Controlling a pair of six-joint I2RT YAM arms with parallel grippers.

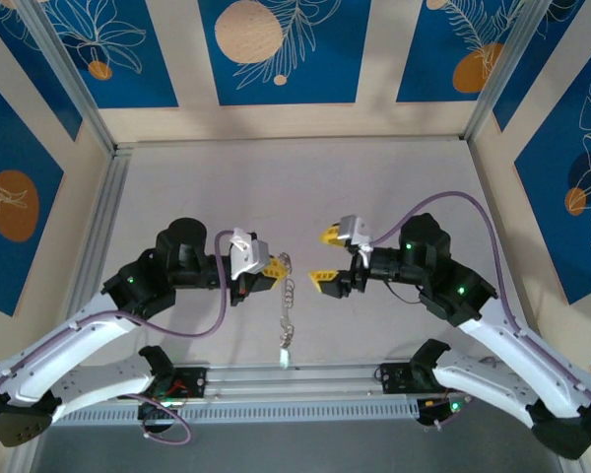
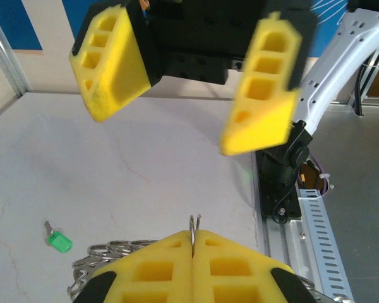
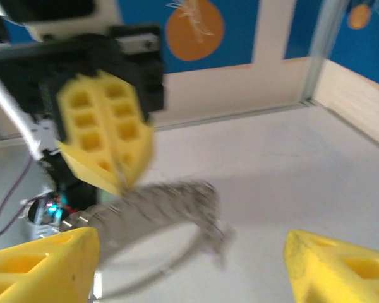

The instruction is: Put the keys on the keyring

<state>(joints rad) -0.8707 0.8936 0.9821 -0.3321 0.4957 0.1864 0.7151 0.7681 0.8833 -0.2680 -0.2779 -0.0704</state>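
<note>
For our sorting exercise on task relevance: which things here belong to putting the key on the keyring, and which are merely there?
Belongs to the job:
- green key
- keyring, clamped in the left end effector
- right end effector, open

Merely there:
- purple cables
- blue patterned wall panels
- slotted rail

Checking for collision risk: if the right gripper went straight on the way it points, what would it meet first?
The right gripper, open, would probably first meet the keyring, which is pinched by the shut left gripper just behind it. Blur leaves depth unclear.
</note>
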